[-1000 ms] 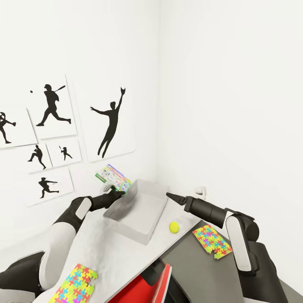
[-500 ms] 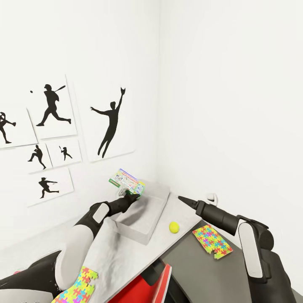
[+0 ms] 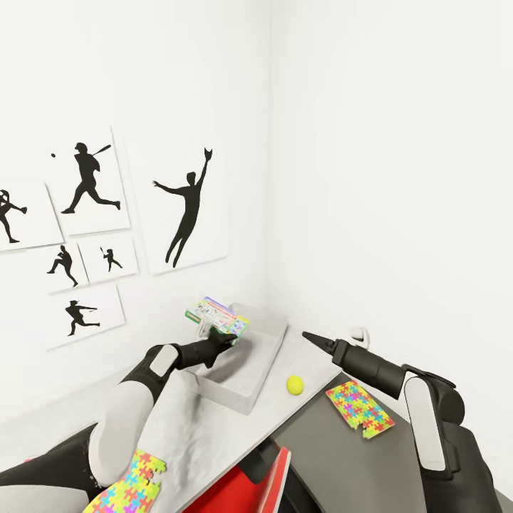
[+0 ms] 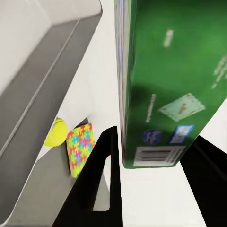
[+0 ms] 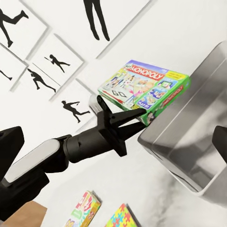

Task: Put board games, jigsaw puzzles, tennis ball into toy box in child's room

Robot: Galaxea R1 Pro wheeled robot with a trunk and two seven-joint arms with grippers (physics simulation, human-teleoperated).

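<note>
2 arms are reaching over the table [image 3: 214, 427] in the corner of the child's room. The left gripper [image 3: 222, 336] is clamping a green-edged board game [image 3: 218, 315] by one edge and holding it in the air over the far end of the toy box [image 3: 242, 388], close to the wall. In the right wrist view the board game [image 5: 144, 90] is lying roughly flat, cover up, with the black fingers [image 5: 123, 120] pinching its near edge above the grey bin's rim [image 5: 189, 142]. The left wrist view is showing the game's green side [image 4: 175, 80] between the 2 fingers, with the bin's wall [image 4: 42, 90] beside it.

The right gripper [image 3: 313, 338] is hovering past the bin's right end with nothing between its fingers; whether they are spread or closed I cannot tell.

The tennis ball [image 3: 295, 385] is sitting on the pale desk top just beside the bin. 1 jigsaw puzzle [image 3: 359, 407] is lying on the darker cabinet top near the right forearm, and the other [image 3: 132, 483] is lying at the near left part of the table, partly under the left arm. Something red [image 3: 249, 488] is showing below the table edge. Black baseball silhouette posters [image 3: 85, 185] are hanging on the left wall.
</note>
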